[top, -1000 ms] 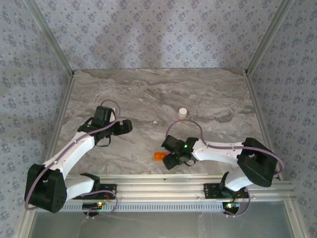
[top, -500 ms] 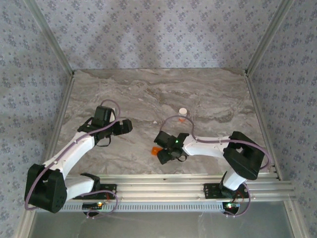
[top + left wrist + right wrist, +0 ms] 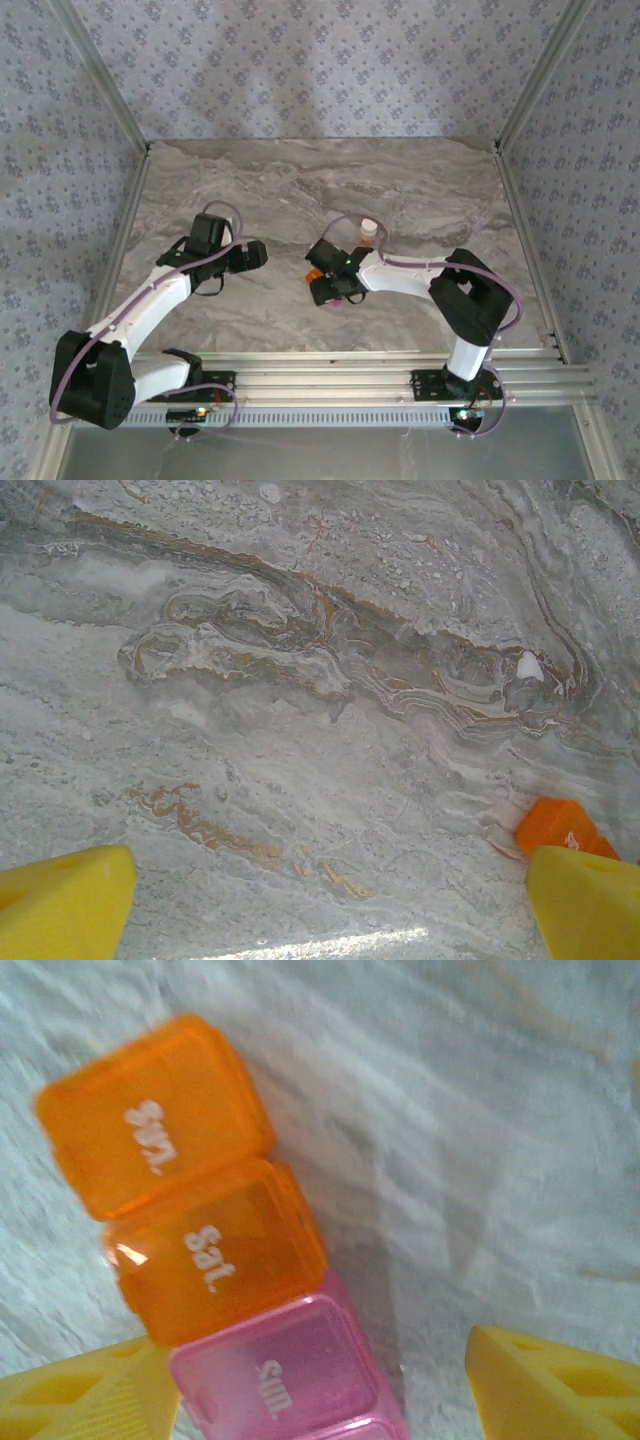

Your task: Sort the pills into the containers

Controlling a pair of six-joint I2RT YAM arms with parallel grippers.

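Observation:
The containers [image 3: 215, 1250] are a strip of joined lidded boxes: two orange ones marked "sun." and "sat.", then pink ones. The strip lies on the marble between the yellow fingers of my right gripper [image 3: 315, 1360]. The left finger [image 3: 90, 1390] touches the strip's side and the right finger [image 3: 555, 1380] stands apart from it, so the gripper is open. From above, the strip's orange end [image 3: 312, 274] pokes out beside the right gripper [image 3: 322, 283]. My left gripper [image 3: 325, 910] is open over bare marble, left of that orange end [image 3: 560, 825]. I cannot tell whether a white speck [image 3: 529, 666] is a pill.
A small white bottle [image 3: 369, 229] stands just behind and to the right of the right gripper. The left gripper [image 3: 262, 256] hovers a short way left of the strip. Patterned walls and metal rails [image 3: 520, 100] close in the marble table [image 3: 300, 180].
The right arm has swung from near the front edge toward the back left, and the strip has moved with it. Its jaws have narrowed. The left arm is still.

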